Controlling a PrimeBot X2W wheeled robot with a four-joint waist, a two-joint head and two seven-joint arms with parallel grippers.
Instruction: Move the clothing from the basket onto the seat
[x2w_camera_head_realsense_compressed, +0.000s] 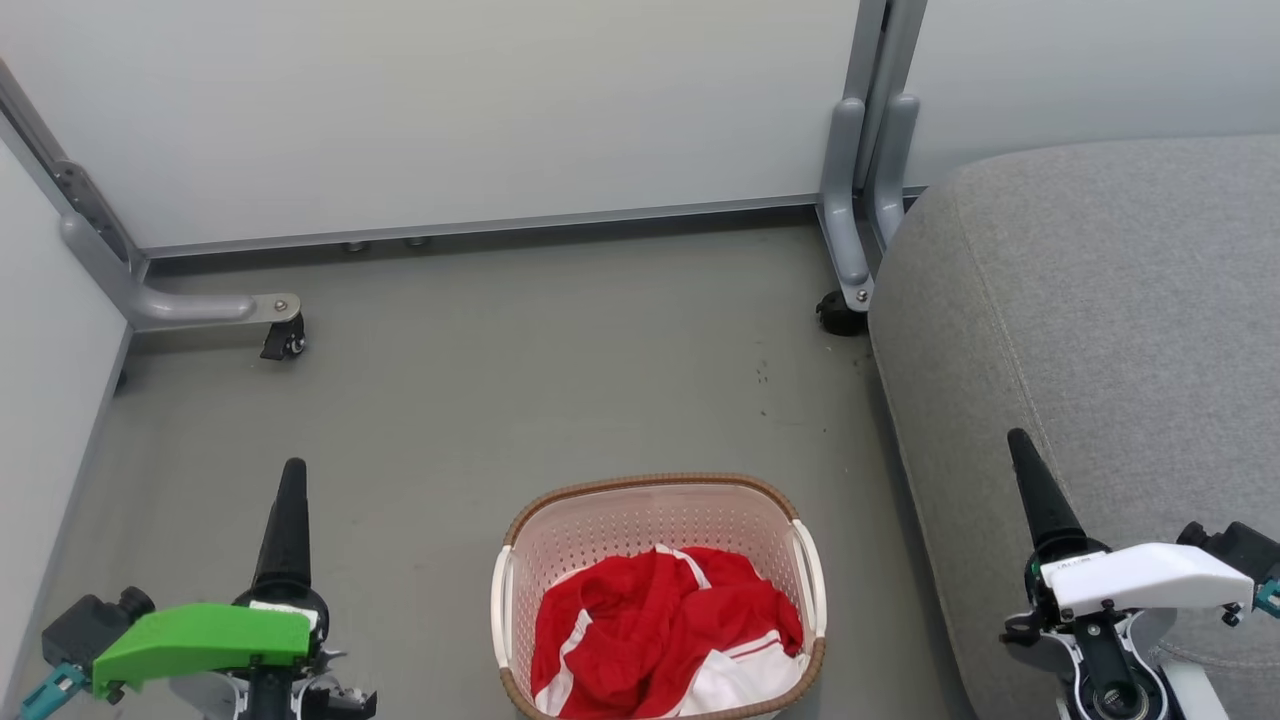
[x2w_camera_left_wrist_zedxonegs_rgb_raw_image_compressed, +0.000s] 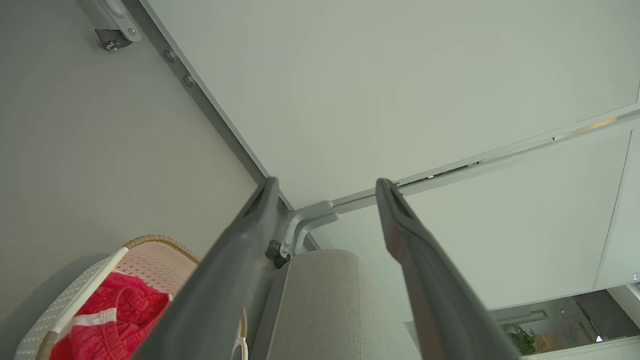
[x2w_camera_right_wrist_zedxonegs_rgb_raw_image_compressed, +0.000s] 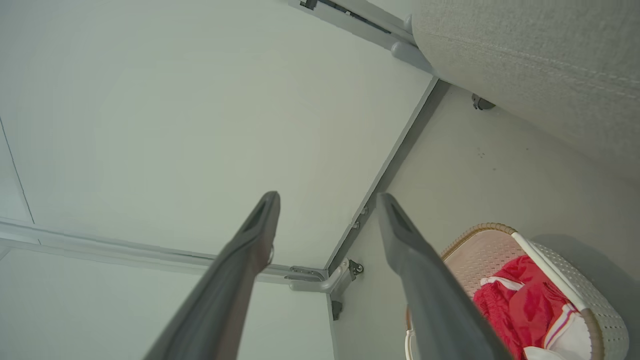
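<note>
The basket (x2w_camera_head_realsense_compressed: 650, 483) sits on the grey floor (x2w_camera_head_realsense_compressed: 480, 400) right in front of the robot, between its two arms; the red clothing (x2w_camera_head_realsense_compressed: 650, 625) lies crumpled inside it, with white bands and thin stripes showing toward the near right corner; all of the fabric is within the rim. The seat (x2w_camera_head_realsense_compressed: 1100, 300) stands to the right of the basket, near it but apart, its rounded edge and stitched seam turned toward the floor. The left gripper (x2w_camera_left_wrist_zedxonegs_rgb_raw_image_compressed: 327, 182) hangs low at the left, well apart from the basket, its two dark fingers spread wide; the right gripper (x2w_camera_right_wrist_zedxonegs_rgb_raw_image_compressed: 327, 196) hangs at the right, seen against the seat's near edge, its fingers likewise wide apart. Pale wall panels (x2w_camera_head_realsense_compressed: 450, 100) on metal feet with small wheels (x2w_camera_head_realsense_compressed: 285, 342) close off the far side.
</note>
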